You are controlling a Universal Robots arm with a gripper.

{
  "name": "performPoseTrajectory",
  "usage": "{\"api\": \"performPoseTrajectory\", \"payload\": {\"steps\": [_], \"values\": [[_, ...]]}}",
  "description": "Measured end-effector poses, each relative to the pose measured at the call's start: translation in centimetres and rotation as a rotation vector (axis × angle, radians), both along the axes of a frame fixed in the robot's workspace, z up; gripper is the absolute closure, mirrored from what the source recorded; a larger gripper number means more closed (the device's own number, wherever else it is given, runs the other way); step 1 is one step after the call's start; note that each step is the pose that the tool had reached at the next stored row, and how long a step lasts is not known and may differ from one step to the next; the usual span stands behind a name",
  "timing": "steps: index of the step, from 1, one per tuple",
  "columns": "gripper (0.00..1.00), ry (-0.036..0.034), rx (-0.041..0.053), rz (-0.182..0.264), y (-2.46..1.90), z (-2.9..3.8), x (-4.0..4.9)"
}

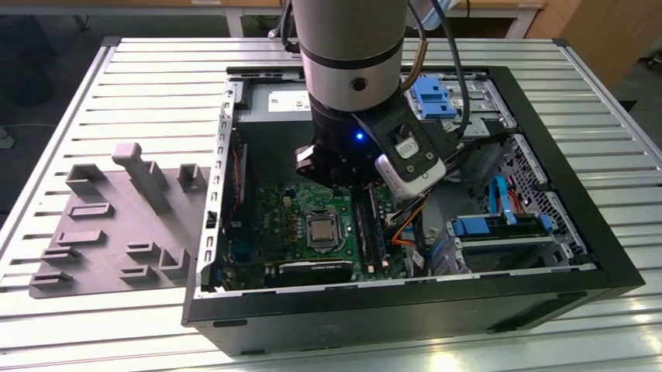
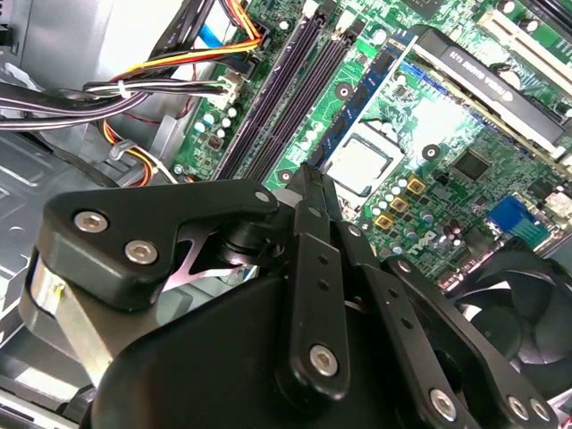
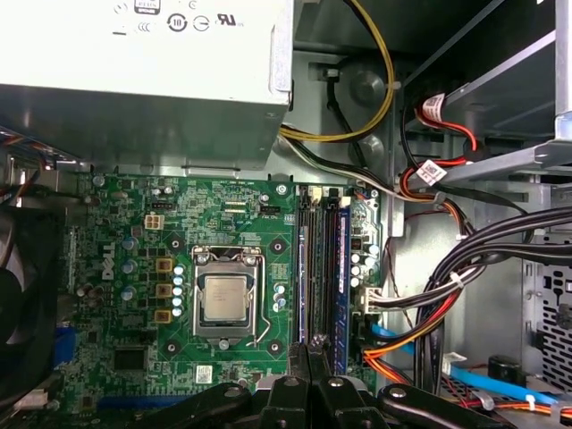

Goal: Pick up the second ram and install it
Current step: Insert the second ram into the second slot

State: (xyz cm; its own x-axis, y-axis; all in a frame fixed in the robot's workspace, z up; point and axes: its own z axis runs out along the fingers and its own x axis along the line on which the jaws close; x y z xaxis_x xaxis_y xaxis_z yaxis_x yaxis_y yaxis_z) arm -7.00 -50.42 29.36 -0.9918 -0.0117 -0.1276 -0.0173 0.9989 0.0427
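while the tool point(image 2: 307, 179) hangs inside the case point(image 1: 414, 310), slats line the table point(image 1: 155, 77).

I look down at a silver surface point(image 1: 135, 85) made of long metal strips with thin grooves between them. Light falls on it from above, and the strips near the lower corner on the exterior view's left shine almost white. Past the far edge, the floor point(image 1: 42, 46) looks dark and grey. Another table point(image 1: 497, 6) stands back there, with a pale wooden top and white legs. A brown wooden panel point(image 1: 610, 31) stands in the far corner on the exterior view's right.
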Motion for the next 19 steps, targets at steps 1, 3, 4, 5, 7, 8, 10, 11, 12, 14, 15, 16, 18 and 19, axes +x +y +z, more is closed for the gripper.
{"api": "performPoseTrajectory", "payload": {"steps": [1,3,4,5,7,8,10,11,12,14,15,16,18,19], "values": [[0.89,0.0000,-0.0001,0.000,0.00,-0.02,0.00],[0.89,0.0000,-0.0001,0.000,0.00,-0.08,0.00],[0.89,0.0000,-0.0001,0.000,0.00,-0.10,0.00],[0.89,0.0001,-0.0001,0.000,0.00,-0.12,0.00],[0.89,0.0000,0.0000,0.000,0.00,-0.18,0.00],[0.89,0.0000,-0.0001,0.000,0.00,-0.21,0.00],[0.89,0.0000,0.0000,0.000,0.00,-0.27,0.00],[0.89,0.0000,0.0000,0.000,0.00,-0.31,0.00],[0.89,0.0001,-0.0001,0.000,0.00,-0.34,0.00],[0.89,0.0000,-0.0001,-0.001,0.00,-0.41,0.00],[0.89,0.0000,-0.0001,-0.001,0.00,-0.45,0.00],[0.89,0.0000,0.0000,-0.001,0.00,-0.50,0.00],[0.89,0.0000,0.0000,-0.002,0.00,-0.60,0.00],[0.89,0.0000,-0.0001,-0.002,0.00,-0.65,0.00]]}}
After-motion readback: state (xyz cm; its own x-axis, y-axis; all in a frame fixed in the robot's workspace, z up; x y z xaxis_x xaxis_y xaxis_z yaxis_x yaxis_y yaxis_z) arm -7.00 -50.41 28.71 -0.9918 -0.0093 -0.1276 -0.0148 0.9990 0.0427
